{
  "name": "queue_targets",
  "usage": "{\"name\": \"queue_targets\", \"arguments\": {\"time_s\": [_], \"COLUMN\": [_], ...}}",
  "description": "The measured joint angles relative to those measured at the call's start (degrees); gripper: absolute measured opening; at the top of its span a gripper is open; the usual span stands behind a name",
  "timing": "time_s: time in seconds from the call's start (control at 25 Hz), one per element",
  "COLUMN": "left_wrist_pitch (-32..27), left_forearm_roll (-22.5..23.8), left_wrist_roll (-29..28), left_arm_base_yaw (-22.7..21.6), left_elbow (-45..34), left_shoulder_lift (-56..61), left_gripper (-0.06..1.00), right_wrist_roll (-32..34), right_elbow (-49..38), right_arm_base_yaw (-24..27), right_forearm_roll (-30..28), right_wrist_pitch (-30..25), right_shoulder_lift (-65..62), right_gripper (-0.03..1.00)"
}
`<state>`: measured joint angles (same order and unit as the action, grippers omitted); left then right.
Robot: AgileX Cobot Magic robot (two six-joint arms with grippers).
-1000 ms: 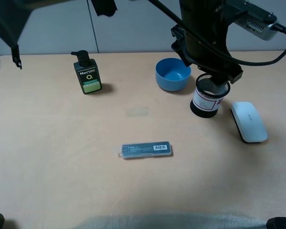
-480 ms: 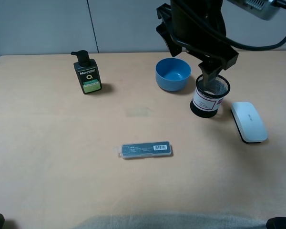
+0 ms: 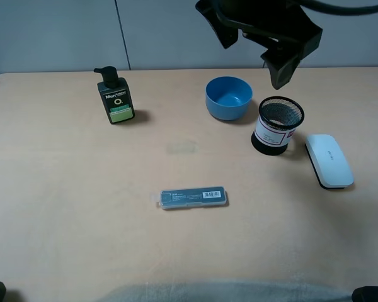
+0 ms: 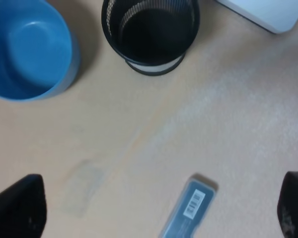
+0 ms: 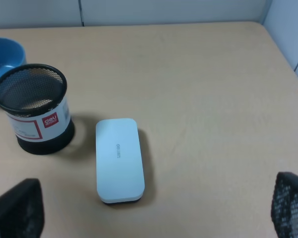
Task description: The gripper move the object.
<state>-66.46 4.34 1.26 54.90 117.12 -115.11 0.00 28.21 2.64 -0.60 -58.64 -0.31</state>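
On the tan table (image 3: 82, 189), the pen cup (image 3: 278, 126) stands upright between the blue bowl (image 3: 229, 97) and the white mouse (image 3: 328, 160), touching neither. Only the high camera shows the pump bottle (image 3: 116, 96) at the far left. The left wrist view looks straight down into the cup (image 4: 150, 33), with the grey case (image 4: 188, 210) nearer the camera; the right wrist view shows the cup's red-marked label (image 5: 36, 105). Compared with 1 second ago, the gripper (image 3: 264, 34) has risen clear of the cup and hangs above it, released, holding nothing. Both wrist views show only 2 dark fingertips (image 4: 17, 208) at the frame corners, spread wide; the left view is blurred.
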Motion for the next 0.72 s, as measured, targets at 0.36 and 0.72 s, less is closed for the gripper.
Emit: {"name": "queue_targets", "arguments": {"time_s": [0.36,0.72], "left_wrist_pitch": [0.00,0.00], "left_forearm_roll": [1.48,2.14], "left_wrist_roll": [0.18,-0.32], "left_arm_base_yaw": [0.00,-1.89], "left_elbow": [-12.62,-27.43], "left_shoulder_lift": [12.19,26.30], "left_gripper": [0.94,0.94], "right_wrist_roll": [0.00,0.00], "right_elbow": [0.00,0.00], "right_arm_base_yaw": [0.00,0.00], "right_forearm_roll": [0.00,0.01], "right_wrist_pitch": [0.00,0.06], "right_shoulder_lift": [0.00,0.00], "right_gripper": [0.69,0.69]}}
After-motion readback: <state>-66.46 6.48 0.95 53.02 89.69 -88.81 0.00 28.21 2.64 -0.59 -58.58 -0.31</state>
